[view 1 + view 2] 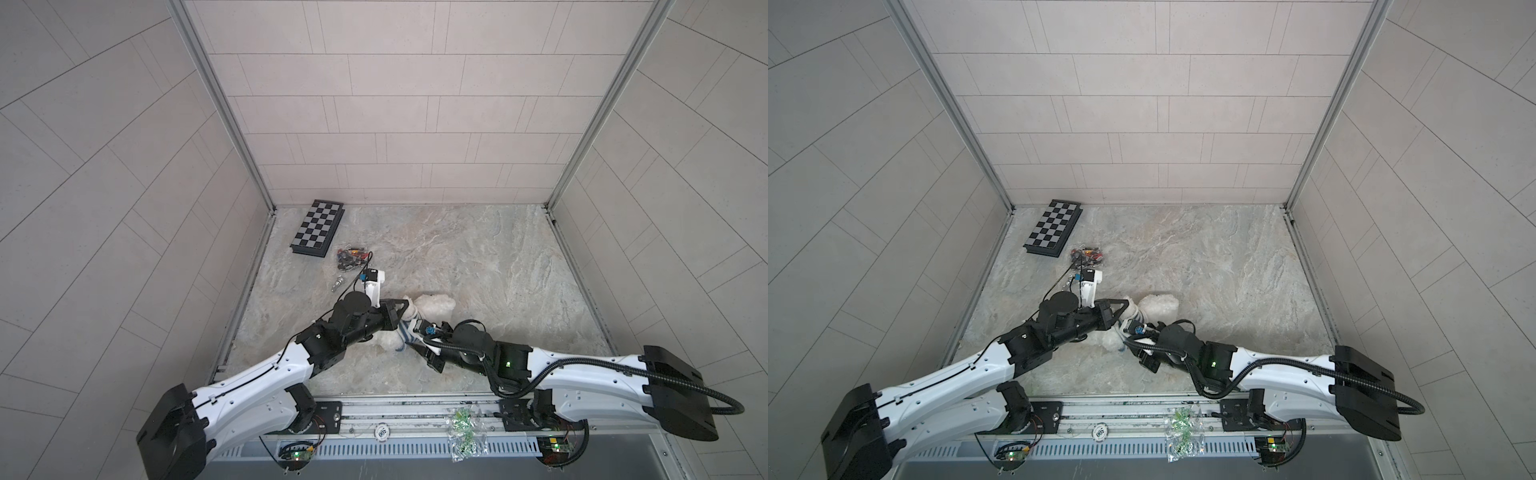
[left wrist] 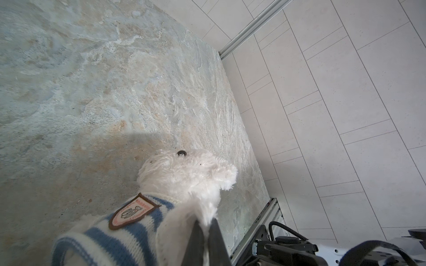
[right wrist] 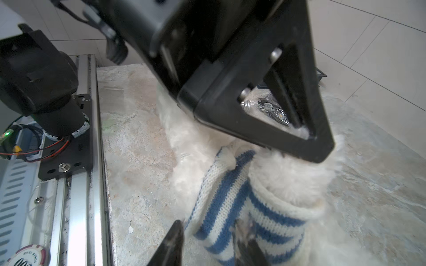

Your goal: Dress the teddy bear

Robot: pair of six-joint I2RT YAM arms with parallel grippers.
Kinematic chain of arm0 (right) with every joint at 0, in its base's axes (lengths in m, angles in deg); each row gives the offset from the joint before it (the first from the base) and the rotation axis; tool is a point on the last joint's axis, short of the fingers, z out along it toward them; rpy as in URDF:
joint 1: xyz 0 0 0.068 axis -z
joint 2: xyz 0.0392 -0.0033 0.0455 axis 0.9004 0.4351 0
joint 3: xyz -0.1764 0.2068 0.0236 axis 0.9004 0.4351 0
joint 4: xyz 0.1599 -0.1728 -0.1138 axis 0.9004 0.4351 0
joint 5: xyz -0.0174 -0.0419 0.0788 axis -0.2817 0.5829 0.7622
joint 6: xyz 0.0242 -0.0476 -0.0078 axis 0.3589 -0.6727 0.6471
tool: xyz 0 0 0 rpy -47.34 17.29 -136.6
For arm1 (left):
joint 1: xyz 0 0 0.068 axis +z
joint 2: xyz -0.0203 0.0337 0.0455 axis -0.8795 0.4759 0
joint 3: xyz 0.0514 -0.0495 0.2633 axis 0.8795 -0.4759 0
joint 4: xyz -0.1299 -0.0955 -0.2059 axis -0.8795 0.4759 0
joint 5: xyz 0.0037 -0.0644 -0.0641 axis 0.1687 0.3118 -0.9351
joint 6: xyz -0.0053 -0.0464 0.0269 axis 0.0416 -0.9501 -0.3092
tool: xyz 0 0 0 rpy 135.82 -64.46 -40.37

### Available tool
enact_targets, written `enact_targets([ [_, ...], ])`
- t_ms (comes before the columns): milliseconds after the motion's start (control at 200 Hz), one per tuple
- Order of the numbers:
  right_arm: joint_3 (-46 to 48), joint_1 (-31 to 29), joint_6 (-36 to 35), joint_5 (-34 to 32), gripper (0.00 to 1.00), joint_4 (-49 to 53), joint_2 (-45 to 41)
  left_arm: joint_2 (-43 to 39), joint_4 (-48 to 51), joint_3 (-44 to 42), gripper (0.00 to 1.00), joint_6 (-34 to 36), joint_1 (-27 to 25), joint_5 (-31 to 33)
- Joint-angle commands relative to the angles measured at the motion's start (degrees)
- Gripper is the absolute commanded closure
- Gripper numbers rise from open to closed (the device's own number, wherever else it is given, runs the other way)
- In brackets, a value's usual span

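**Top views.** We find the teddy bear [image 1: 436, 306] low on the worktop [image 1: 498, 257], toward 6 o'clock and near the front rail, with its head lying toward 1 o'clock. The left pincer [image 1: 402, 315] reaches it from 8 o'clock and the right pincer [image 1: 419, 343] from 4 o'clock. The two meet over the striped shirt [image 1: 409, 333] — in our judgement so that one can steady a limb while the other works the knit. A chessboard [image 1: 318, 227] lies well apart at 10 o'clock.

**Left wrist view.** The left pincer [image 2: 205, 223] is narrow and closed on a furry limb of the teddy bear [image 2: 184, 175], with white pile pinched between its fingers. The striped shirt [image 2: 110, 239] covers the torso with its badge facing outward.

**Right wrist view.** The gripped limb comes out of a sleeve of the striped shirt [image 3: 230, 200], so we read the left grip as drawing the arm through. The right pincer [image 3: 211, 239] is partly open — its fingers [image 3: 246, 239] straddle a fold of knit beside that sleeve. One finger touches the fabric, and we see no clamp on it.
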Motion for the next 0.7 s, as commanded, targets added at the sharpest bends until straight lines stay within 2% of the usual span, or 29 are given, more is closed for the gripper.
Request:
enact_targets([
  [0,-2.5,-0.4,1.2,-4.3,0.61,-5.0,2.3,0.1,-3.7,1.6,1.0,-1.5,-0.2,0.6],
  [270,-4.1,-0.4,2.5,-3.1,0.61,-7.9,6.8,-0.2,-3.8,1.3,1.0,-2.5,-0.2,1.9],
  [415,-4.4,-0.4,2.9,-3.5,0.64,-9.0,9.1,-0.1,-4.1,1.3,1.0,-2.8,-0.1,1.9],
  [496,-4.3,-0.4,3.1,-4.1,0.71,-9.1,10.2,-0.4,-3.9,1.3,1.0,-2.9,-0.1,2.1],
  [696,-2.4,-0.3,2.8,-4.1,0.96,-9.9,9.0,-0.2,-2.8,1.2,1.0,-2.5,0.1,3.3],
])
